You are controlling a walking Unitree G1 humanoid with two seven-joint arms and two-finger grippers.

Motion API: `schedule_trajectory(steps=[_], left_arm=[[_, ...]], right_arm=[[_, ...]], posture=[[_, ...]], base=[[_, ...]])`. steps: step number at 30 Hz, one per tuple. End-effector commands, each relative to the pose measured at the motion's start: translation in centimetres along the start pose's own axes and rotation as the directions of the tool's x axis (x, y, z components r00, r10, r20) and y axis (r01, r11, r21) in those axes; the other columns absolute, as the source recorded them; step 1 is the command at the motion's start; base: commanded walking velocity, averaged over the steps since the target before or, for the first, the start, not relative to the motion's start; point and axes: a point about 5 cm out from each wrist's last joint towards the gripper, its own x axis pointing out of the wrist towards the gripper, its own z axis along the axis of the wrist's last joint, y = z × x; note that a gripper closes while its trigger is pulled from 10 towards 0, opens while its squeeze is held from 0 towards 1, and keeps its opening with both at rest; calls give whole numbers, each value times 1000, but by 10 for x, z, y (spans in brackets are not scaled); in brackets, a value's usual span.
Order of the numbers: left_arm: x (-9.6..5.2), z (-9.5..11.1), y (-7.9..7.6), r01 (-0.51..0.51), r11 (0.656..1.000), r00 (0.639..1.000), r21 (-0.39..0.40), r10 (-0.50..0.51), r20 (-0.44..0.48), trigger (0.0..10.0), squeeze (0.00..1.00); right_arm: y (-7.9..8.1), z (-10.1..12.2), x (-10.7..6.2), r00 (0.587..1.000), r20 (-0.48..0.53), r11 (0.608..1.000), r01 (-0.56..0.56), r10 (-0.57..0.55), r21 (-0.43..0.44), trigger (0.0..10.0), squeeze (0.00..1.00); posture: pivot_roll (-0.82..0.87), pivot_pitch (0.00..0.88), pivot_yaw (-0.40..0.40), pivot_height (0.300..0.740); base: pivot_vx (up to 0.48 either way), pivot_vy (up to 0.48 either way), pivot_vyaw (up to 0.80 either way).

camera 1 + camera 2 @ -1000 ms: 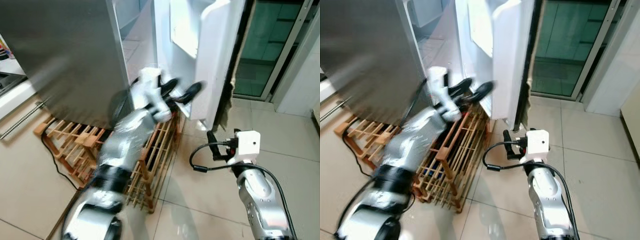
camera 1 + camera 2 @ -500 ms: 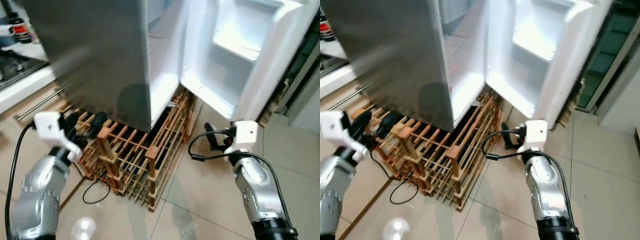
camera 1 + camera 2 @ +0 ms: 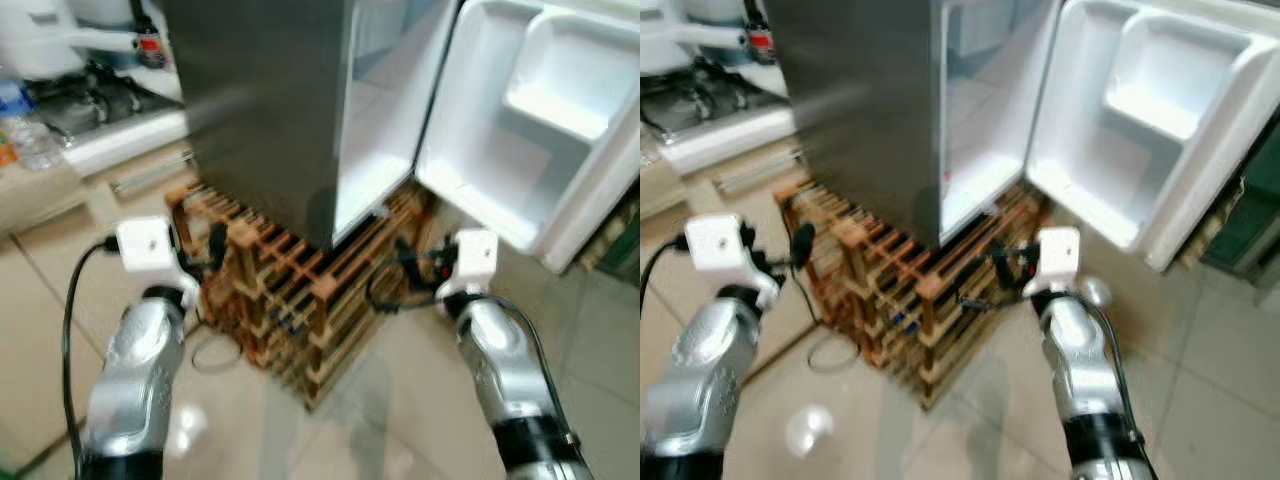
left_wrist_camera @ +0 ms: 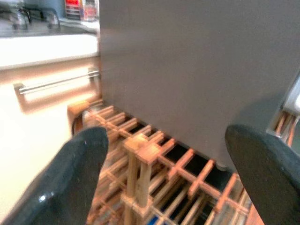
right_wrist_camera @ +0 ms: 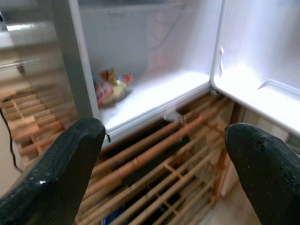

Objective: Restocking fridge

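Observation:
A steel fridge (image 3: 260,100) stands on a wooden slatted rack (image 3: 290,300), and its white door (image 3: 540,130) hangs wide open to the right. Colourful packets (image 5: 110,86) lie on the fridge's lowest shelf. My left gripper (image 3: 205,250) is held low in front of the rack's left end, below the steel side; its fingers (image 4: 75,178) are spread open and empty. Low before the fridge opening is my right gripper (image 3: 410,265), also open and empty, with its fingers (image 5: 61,173) pointing at the bottom shelf and rack.
A kitchen counter (image 3: 30,140) with bottles and a hob runs along the left, with a metal handle bar (image 3: 150,172) below it. A black cable (image 3: 210,355) loops on the tiled floor beside the rack.
My left arm has come away from the open door's edge and dropped low beside the rack. The camera has swung, so the counter and the whole door inside now show.

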Motion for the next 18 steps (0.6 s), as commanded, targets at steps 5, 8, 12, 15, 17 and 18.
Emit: schedule_trajectory(steps=[5,8,12,15,17,18], left_arm=[[6,-6,-2,-63,998,997,27,64,-37,10000,0],[8,-6,-3,-71,997,997,25,71,-38,10000,0],[11,-9,-6,-77,997,996,25,78,-46,10000,0],[13,-11,-8,-87,996,995,15,88,-53,10000,0],[14,-12,-8,-99,995,993,5,100,-57,10000,0],[14,-12,-7,-102,995,993,2,102,-59,10000,0]], right_arm=[[-9,5,-1,1000,17,999,19,-18,-39,10000,0],[-9,5,-1,1000,19,998,17,-16,-57,10000,0],[-9,8,0,1000,29,997,10,-8,-77,10000,0],[-13,9,1,1000,21,995,19,-17,-99,10000,0],[-13,10,1,1000,22,992,4,-2,-125,10000,0],[-13,11,1,1000,21,989,-5,8,-147,10000,0]], posture=[[-116,0,43,740],[-128,0,43,740],[-140,0,42,740],[-143,0,40,740],[-147,0,37,740],[-149,0,37,740]], base=[[0,-435,240],[0,-435,0],[0,-434,0],[0,-434,0],[0,-435,0],[0,-435,0]])
